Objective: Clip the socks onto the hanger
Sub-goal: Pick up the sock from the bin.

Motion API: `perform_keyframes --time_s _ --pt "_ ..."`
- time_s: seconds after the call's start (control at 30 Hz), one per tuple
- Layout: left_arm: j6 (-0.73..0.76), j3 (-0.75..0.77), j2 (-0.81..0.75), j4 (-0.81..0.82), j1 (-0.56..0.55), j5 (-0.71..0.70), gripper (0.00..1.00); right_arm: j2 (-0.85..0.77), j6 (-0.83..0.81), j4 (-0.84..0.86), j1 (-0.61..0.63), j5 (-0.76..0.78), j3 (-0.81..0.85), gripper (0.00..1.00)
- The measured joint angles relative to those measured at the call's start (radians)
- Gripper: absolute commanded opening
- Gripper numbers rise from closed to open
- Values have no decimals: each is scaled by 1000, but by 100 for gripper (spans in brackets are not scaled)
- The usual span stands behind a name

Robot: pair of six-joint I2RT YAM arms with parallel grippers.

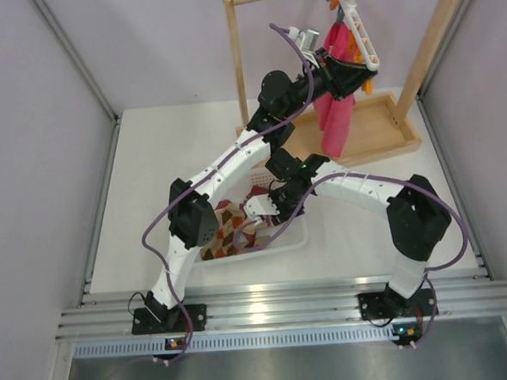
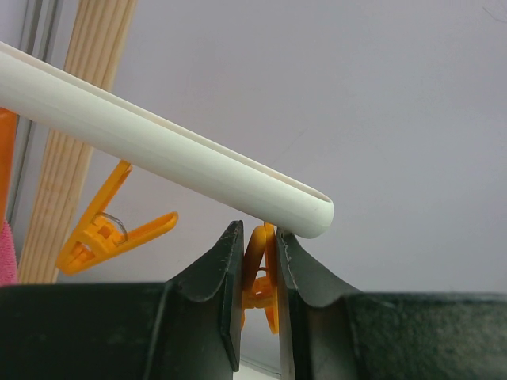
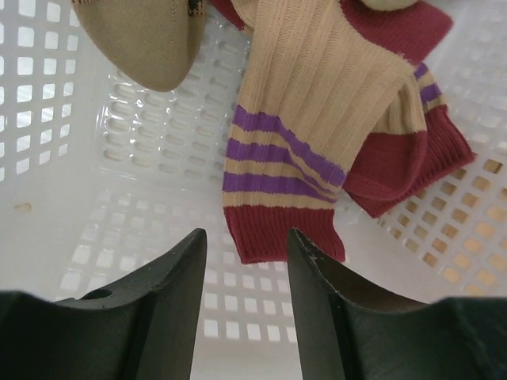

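Right gripper (image 3: pixel 245 237): two smooth black curved fingers, standing apart with nothing between them, low inside the basket.
Basket (image 3: pixel 95 261): one, glossy white plastic. Its walls are a lattice of small square holes, and its slotted floor lies directly under the fingers.
Striped sock (image 3: pixel 289 150): one, just beyond the fingertips. It is ribbed beige knit with purple bands, lying flat, its maroon cuff nearest the fingers.
Second sock (image 3: pixel 396 162): one, beyond and to the right, partly under the striped one. It has a maroon heel and thin purple stripes.
Tan sock (image 3: pixel 142 39): one rounded toe of fine smooth knit, farther off to the left.
Sock count: three in the wrist view, perhaps more, since they overlap.
Diamond sock (image 1: pixel 228 226): one with brown and red diamonds, in the same basket, left of the right gripper.
Left gripper (image 2: pixel 259 237): two black fingers pinched narrow on one orange clip.
Orange clip (image 2: pixel 257 277): smooth plastic, upright between the fingers.
Hanger (image 2: pixel 158 146): one round, glossy white bar, slanting, its open end just above the fingertips.
Free clip (image 2: pixel 111 229): one, orange and wedge-shaped with a wire spring. It hangs tilted, left of the fingers.
Wooden post (image 2: pixel 79 103): one, pale and grained, farther left behind the bar.
Pink cloth (image 1: pixel 339 107): soft, hanging below the left gripper.
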Motion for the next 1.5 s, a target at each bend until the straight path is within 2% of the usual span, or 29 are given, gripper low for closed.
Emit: perform_keyframes --time_s 0.2,0.53,0.73,0.87,1.0,1.03,1.1,1.13,1.33,1.5 --pt "0 -11 0 12 0 -4 0 47 -15 -40 5 56 13 47" --pt "0 -12 0 16 0 -4 0 129 -25 -97 13 133 87 43" --pt "-5 -13 0 19 0 -4 0 217 -24 -184 50 203 164 49" --pt "-6 -13 0 19 0 -4 0 255 -23 -205 67 251 176 48" --pt "-6 -14 0 19 0 -4 0 276 -18 -203 69 298 176 36" --pt "-6 -16 0 21 0 -5 0 280 -16 -200 69 306 176 25" --pt "-6 -18 0 21 0 -6 0 288 -12 -187 69 319 174 14" --pt "-5 -20 0 21 0 -6 0 290 -10 -179 69 328 172 2" --pt "-5 -22 0 21 1 -7 0 249 -20 -83 72 378 104 0" --pt "-5 -36 0 29 2 -8 0 109 -43 3 73 435 -16 0"
